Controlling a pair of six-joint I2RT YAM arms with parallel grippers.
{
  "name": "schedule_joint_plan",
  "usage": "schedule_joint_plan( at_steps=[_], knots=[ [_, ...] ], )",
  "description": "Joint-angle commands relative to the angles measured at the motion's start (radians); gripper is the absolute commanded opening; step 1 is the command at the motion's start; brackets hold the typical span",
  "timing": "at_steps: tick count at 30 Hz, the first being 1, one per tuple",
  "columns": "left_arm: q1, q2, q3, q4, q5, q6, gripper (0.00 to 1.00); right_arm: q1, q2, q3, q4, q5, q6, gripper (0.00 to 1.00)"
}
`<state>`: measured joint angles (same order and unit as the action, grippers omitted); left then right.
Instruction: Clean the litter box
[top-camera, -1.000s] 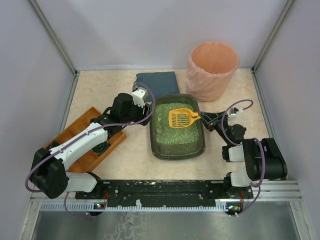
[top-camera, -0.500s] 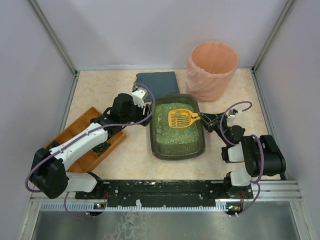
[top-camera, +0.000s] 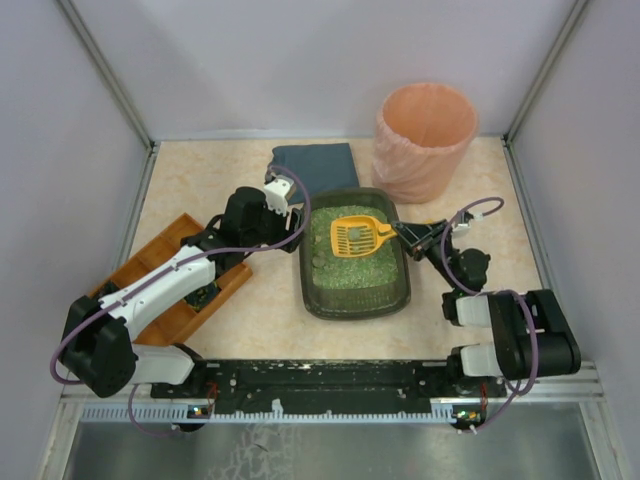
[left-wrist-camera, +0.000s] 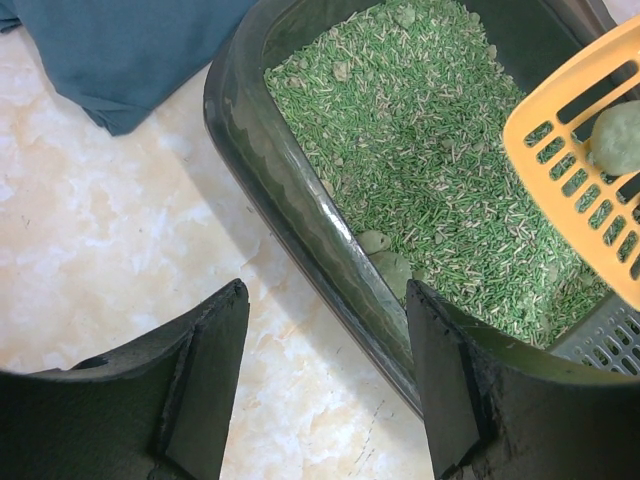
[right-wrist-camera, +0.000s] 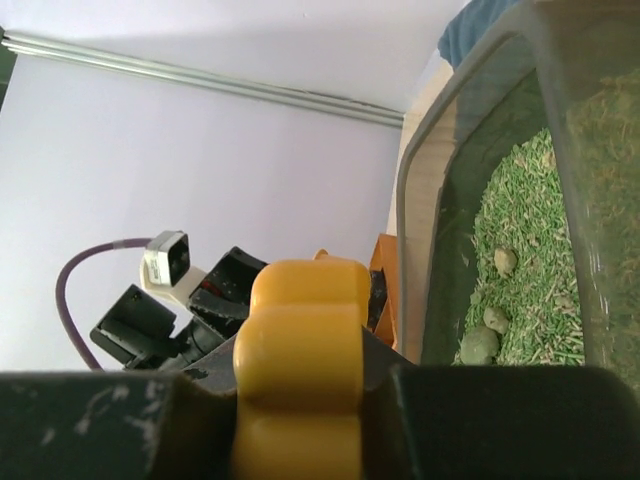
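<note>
Well, the litter box (top-camera: 356, 306) sat in the middle of the table (top-camera: 200, 190). The right end effector (top-camera: 410, 234) gripped a yellow scoop (top-camera: 358, 235), held over the green litter (left-wrist-camera: 440, 130) with a lump (left-wrist-camera: 618, 140) on it. The left end effector (left-wrist-camera: 325, 295) was open by the box's rim.

The litter box (left-wrist-camera: 275, 185) is dark plastic, its rim smooth and glossy. The litter (left-wrist-camera: 440, 130) in it is rough green grain with dull lumps. The scoop (left-wrist-camera: 560, 200) is smooth yellow plastic. The cloth (left-wrist-camera: 130, 50) is matt blue fabric. The table (left-wrist-camera: 100, 250) has a marbled, faintly shiny top. The tray (top-camera: 165, 245) is wood. The bin (top-camera: 420, 150) wears crinkled peach film. The left gripper (left-wrist-camera: 325, 300) has matt black, coarse fingers (left-wrist-camera: 210, 380).
</note>
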<state>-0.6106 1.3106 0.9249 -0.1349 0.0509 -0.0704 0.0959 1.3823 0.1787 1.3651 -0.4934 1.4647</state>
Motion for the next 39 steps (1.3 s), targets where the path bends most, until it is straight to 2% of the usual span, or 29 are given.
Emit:
schedule_joint_plan(
  at_steps=[1, 5, 10, 13, 17, 29, 33, 39],
  knots=[
    [0.002, -0.017, -0.002, 0.007, -0.012, 0.011, 0.70, -0.014, -0.095, 0.046, -0.093, 0.009, -0.060, 0.00],
    [0.001, -0.021, -0.005, 0.014, -0.019, 0.012, 0.70, -0.011, -0.174, 0.076, -0.205, 0.012, -0.082, 0.00],
    [0.002, -0.007, 0.000, 0.008, -0.016, 0.012, 0.69, -0.016, -0.315, 0.117, -0.367, 0.107, -0.148, 0.00],
    [0.002, -0.003, 0.000, 0.011, -0.017, 0.012, 0.69, -0.019, -0.381, 0.200, -0.542, 0.166, -0.199, 0.00],
    [0.001, -0.001, 0.000, 0.010, -0.018, 0.013, 0.69, -0.041, -0.406, 0.324, -0.689, 0.232, -0.232, 0.00],
    [0.002, 0.002, 0.005, 0.003, -0.023, 0.017, 0.70, -0.171, -0.166, 0.767, -0.830, 0.309, -0.234, 0.00],
    [0.001, 0.001, 0.008, -0.003, -0.022, 0.019, 0.70, -0.189, -0.080, 0.910, -0.921, 0.381, -0.326, 0.00],
    [0.002, -0.004, 0.010, -0.005, -0.019, 0.017, 0.70, -0.193, 0.018, 1.079, -1.033, 0.507, -0.570, 0.00]
  ],
)
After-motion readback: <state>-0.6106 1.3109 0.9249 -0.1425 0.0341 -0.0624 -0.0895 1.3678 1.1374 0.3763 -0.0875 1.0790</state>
